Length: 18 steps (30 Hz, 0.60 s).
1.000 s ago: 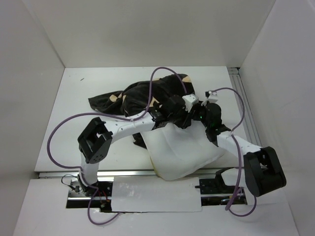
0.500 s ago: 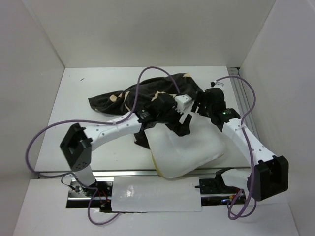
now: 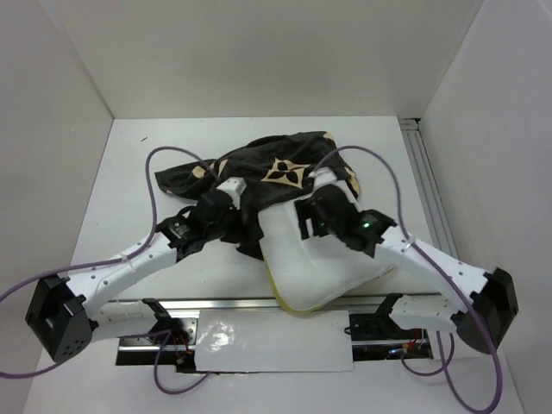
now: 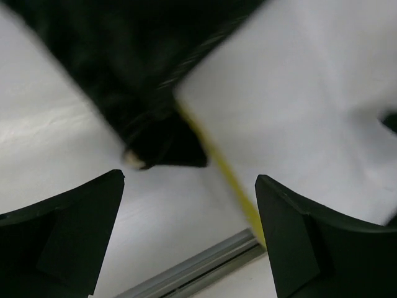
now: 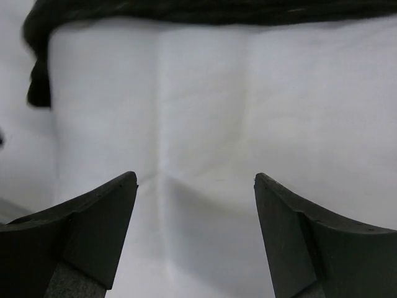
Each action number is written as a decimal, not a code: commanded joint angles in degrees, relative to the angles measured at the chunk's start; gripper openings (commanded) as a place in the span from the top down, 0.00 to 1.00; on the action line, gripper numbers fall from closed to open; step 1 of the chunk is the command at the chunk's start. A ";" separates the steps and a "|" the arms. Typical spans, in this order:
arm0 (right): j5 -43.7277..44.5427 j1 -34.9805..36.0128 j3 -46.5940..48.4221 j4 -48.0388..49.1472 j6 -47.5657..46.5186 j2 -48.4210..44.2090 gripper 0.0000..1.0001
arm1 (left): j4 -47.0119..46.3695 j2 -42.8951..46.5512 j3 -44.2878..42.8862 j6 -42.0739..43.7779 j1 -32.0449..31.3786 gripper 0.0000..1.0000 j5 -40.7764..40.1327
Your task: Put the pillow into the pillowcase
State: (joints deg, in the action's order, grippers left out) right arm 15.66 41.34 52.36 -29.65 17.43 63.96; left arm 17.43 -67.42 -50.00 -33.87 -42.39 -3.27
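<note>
Soft white rectangular pillow (image 3: 323, 267) lay at the middle of the white worktop (image 3: 112, 198). Its near end was bare and reached the aluminium rail (image 3: 233, 304) at the near edge. Its far end was covered by the floppy black-brown plush pillowcase with tan flower and star prints (image 3: 276, 172). The pillowcase was bunched in a heap on the far side and spread out to the left. Could not tell if the pillow's far end was inside the opening or only under the fabric.

Left gripper (image 3: 226, 197) sat at the pillowcase's left near edge, beside the pillow's left side. In the left wrist view, left gripper (image 4: 189, 180) was spread wide with nothing between the fingers. Below it were a dark fabric corner (image 4: 161, 143), the yellow piping seam (image 4: 223, 167) and the white pillow (image 4: 298, 93).

Right gripper (image 3: 310, 217) hung over the pillow, just near of the pillowcase edge. In the right wrist view, right gripper (image 5: 195, 177) was also spread wide and held nothing. Creased white pillow (image 5: 217, 112) was below it and the dark pillowcase edge (image 5: 217, 9) beyond.
</note>
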 commanded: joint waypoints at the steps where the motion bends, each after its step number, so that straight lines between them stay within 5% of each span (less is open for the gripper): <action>1: 9.02 11.62 2.65 1.96 -2.75 5.54 0.17 | 2.34 3.78 7.27 -7.34 5.56 0.00 -2.18; 6: 12.19 26.15 4.33 6.00 -2.23 14.23 0.11 | -0.98 8.44 13.78 -8.23 7.67 0.00 -2.71; 17: 17.83 25.20 2.57 5.84 6.82 22.34 0.11 | -13.10 3.89 18.27 -5.60 9.26 0.01 5.36; 18: 16.69 24.32 2.05 5.83 6.83 22.34 0.19 | -14.43 2.83 18.27 -5.60 9.26 0.01 6.16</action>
State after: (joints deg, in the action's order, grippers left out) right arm 29.15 67.59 54.02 -25.06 21.28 85.03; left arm 11.31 -61.82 -31.75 -40.49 -33.39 -0.89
